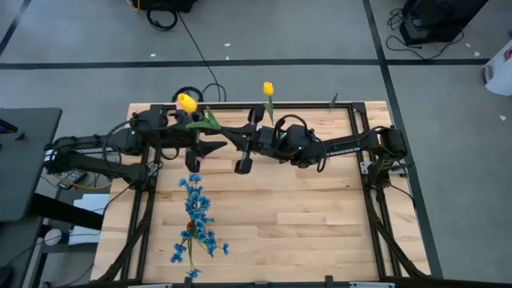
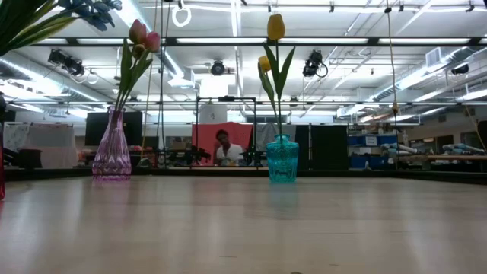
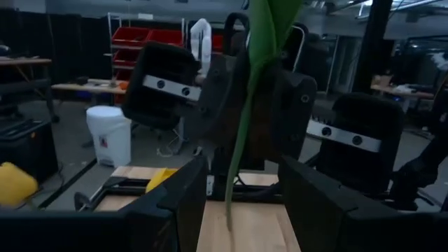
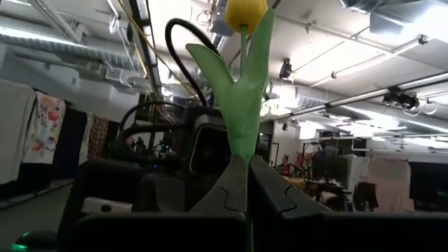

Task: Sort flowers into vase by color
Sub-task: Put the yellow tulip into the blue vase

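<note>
— What colours do you read on your screens?
— I see a yellow tulip on green leaves, a pink vase, a teal vase.
— And lower down?
— I see blue sprays on pale wood table.

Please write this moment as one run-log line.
right gripper: shut on yellow tulip | left gripper: open around its stem | blue flowers: standing in vase

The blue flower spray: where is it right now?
In the high view the blue flower spray stands in a vase on the table's left half, just below the left gripper, apart from both arms.
</note>
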